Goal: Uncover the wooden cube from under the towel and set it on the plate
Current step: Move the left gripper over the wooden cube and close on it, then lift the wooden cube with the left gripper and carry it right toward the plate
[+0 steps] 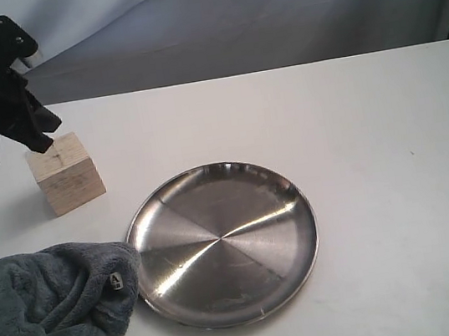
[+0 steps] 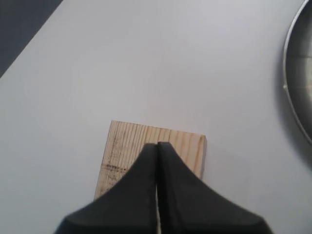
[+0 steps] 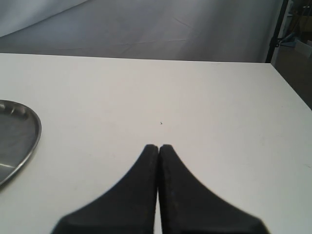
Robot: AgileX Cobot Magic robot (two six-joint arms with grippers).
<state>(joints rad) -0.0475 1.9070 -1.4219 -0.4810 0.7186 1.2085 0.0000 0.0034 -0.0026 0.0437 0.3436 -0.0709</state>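
The pale wooden cube (image 1: 67, 175) stands uncovered on the white table at the left, and its grained top shows in the left wrist view (image 2: 131, 146). My left gripper (image 1: 41, 145) hangs just above the cube's top, shut with nothing between its fingers (image 2: 158, 145). The dark grey-blue towel (image 1: 48, 317) lies crumpled at the front left, its white tag facing the plate. The shiny steel plate (image 1: 224, 242) sits mid-table with nothing on it; its rim shows in both wrist views (image 2: 297, 97) (image 3: 19, 136). My right gripper (image 3: 159, 146) is shut over bare table, out of the exterior view.
The towel's edge touches the plate's left rim. The white table (image 1: 391, 151) stretches right of the plate. A grey backdrop (image 1: 252, 12) hangs behind the table's far edge. A dark stand (image 3: 275, 31) is at the far right corner.
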